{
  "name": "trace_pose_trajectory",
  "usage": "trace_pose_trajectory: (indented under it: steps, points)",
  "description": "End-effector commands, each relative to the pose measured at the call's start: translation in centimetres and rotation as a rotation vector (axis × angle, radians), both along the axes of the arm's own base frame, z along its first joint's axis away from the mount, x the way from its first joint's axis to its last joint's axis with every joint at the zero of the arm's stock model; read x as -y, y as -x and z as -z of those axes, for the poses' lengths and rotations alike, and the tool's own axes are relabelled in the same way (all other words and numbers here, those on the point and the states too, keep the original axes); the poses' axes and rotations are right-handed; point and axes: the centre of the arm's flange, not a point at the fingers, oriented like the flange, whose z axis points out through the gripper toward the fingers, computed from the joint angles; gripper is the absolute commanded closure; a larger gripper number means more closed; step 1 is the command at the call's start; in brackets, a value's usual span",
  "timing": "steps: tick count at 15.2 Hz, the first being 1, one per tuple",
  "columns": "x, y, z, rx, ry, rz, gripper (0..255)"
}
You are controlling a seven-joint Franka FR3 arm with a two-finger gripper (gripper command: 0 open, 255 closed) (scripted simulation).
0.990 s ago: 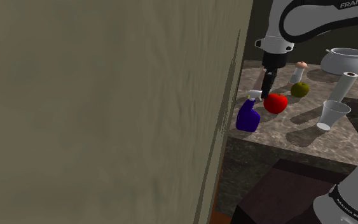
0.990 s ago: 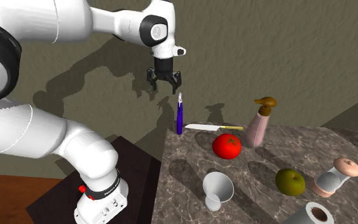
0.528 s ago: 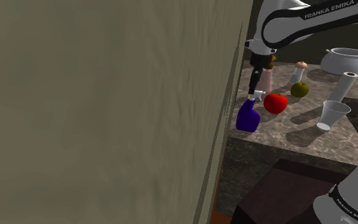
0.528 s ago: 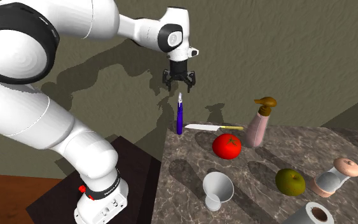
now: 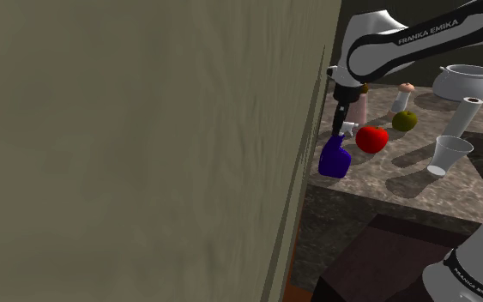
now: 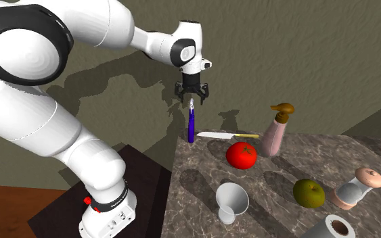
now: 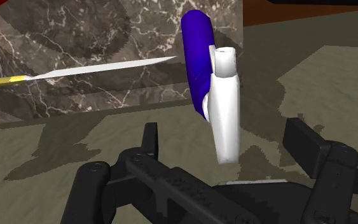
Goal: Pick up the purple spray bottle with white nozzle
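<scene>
Shoulder view, FRANKA EMIKA arm [image 5: 419,39], purple bottle [image 5: 335,160]

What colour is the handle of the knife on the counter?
Yellow, with a pale blade; the knife shows best in the second exterior view.

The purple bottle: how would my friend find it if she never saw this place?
Look at the dark marble counter and go to its far corner by the wall, at the second exterior view's left. There, under the robot's black hand, stands the spray bottle, beside a knife and a red tomato. It is the only purple thing, with a white nozzle on top.
</scene>
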Motion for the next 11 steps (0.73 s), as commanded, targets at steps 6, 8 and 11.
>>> trace_pose_trajectory:
  steps: [6,8,11]
  points:
    - [-0.04,0.02,0.21,0.001,0.0,0.0,255]
    - [-0.04,0.03,0.2,0.001,0.0,0.0,255]
    - [0.07,0.02,-0.37,0.001,0.0,0.0,255]
